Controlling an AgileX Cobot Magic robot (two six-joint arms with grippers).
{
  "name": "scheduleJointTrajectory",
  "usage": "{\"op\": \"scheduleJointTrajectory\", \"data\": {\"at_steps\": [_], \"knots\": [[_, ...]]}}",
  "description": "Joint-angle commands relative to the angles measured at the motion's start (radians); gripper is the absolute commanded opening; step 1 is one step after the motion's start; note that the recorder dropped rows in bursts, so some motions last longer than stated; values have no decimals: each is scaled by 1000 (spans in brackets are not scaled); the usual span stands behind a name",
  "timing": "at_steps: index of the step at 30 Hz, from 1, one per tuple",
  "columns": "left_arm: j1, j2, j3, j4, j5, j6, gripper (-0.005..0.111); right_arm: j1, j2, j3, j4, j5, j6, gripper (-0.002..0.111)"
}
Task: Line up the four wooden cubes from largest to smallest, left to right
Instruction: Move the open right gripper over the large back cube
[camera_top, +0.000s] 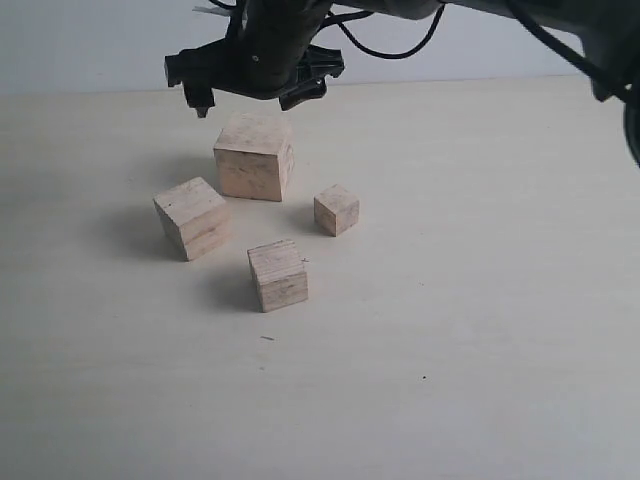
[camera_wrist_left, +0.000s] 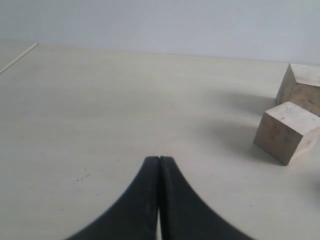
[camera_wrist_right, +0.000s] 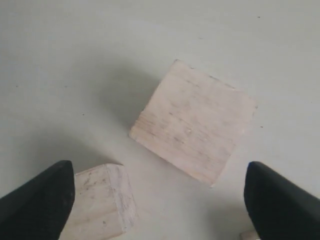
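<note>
Four wooden cubes stand apart from one another on the pale table. The right gripper hangs directly above the largest cube, its jaws spread wider than that cube, gripping nothing and clear of the top face. The arm carrying it is cut off by the frame edge. On the camera side of this gripper stand the second-largest cube, off toward one finger, the smallest cube, off toward the other, and the third cube, farthest out. From the right wrist, the largest cube lies between the fingers, turned at an angle to them. A further cube sits just beside one finger, partly covered by it and cropped; its size cannot be told. The left gripper does not appear in the exterior view. Its own camera shows the fingers pressed together with nothing between them. Ahead of it and off to one side, well apart, stands the second-largest cube, with the largest behind, cropped by the frame.
</note>
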Motion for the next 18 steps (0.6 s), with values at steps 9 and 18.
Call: {"op": "scheduleJointTrajectory", "data": {"at_steps": [9, 18], "knots": [[-6, -6, 4, 1, -11, -4, 0, -1, 199, -310, -47, 183, 215, 85], [-6, -6, 4, 1, -11, -4, 0, -29, 251, -364, -49, 151, 328, 85]]}}
